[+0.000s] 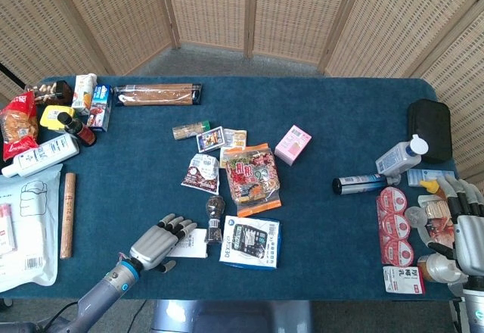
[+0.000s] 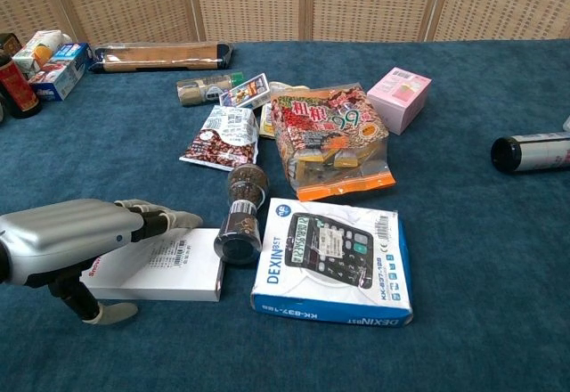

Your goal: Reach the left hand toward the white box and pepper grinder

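Note:
The flat white box (image 2: 169, 267) (image 1: 193, 245) lies on the blue table near its front edge. The dark pepper grinder (image 2: 241, 213) (image 1: 215, 219) lies on its side just right of the box, touching it. My left hand (image 2: 76, 239) (image 1: 159, 242) hovers over the box's left part with its fingers spread toward the grinder and its thumb below the box's front edge; it holds nothing. My right hand (image 1: 463, 231) stays at the table's right edge with fingers apart, out of the chest view.
A boxed calculator (image 2: 331, 260) sits right of the grinder. Snack bags (image 2: 329, 138), a pink box (image 2: 399, 97) and a card deck (image 2: 242, 90) lie behind it. Bottles and packets (image 1: 53, 117) crowd the left side; tins (image 1: 395, 227) and a dark bottle (image 1: 361, 184) the right.

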Robot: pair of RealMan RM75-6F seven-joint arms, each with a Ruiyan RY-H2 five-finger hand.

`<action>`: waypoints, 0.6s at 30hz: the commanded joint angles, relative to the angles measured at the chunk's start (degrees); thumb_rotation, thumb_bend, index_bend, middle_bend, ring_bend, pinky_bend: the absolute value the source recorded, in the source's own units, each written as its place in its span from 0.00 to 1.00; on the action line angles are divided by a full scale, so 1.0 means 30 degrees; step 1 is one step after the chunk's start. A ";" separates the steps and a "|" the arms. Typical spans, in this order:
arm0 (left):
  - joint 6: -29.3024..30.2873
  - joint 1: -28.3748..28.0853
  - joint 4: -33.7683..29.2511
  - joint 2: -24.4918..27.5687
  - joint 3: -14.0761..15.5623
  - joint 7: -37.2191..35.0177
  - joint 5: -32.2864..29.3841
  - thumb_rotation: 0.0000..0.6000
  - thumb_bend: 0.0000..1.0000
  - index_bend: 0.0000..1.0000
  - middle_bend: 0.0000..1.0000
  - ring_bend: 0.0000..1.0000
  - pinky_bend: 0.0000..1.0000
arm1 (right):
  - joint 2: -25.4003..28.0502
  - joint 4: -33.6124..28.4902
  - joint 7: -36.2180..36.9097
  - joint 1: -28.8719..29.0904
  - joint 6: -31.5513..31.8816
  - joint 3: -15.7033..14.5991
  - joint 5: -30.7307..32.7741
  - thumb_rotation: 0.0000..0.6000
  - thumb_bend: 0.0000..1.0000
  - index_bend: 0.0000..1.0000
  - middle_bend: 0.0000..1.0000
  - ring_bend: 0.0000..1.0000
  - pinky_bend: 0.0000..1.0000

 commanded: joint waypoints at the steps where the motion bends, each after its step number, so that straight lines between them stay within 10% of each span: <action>1: 0.0466 -0.0017 0.0213 -0.0235 0.0045 -0.0034 0.0174 1.00 0.37 0.06 0.14 0.27 0.08 | 0.0041 -0.0039 0.0023 -0.0075 0.0083 0.0011 0.0025 0.98 0.32 0.00 0.07 0.00 0.00; 10: 0.1577 0.0136 0.0616 -0.0417 0.0080 -0.0570 0.0411 1.00 0.37 0.42 0.53 0.68 0.56 | 0.0052 -0.0031 0.0118 -0.0148 0.0059 0.0038 0.0068 0.98 0.32 0.00 0.07 0.00 0.00; 18: 0.2735 0.0303 -0.0300 0.1043 -0.0491 -0.2303 0.1039 1.00 0.37 0.44 0.54 0.71 0.60 | -0.0061 -0.0152 -0.0115 -0.0012 -0.0133 0.0129 0.0112 0.99 0.32 0.00 0.07 0.00 0.00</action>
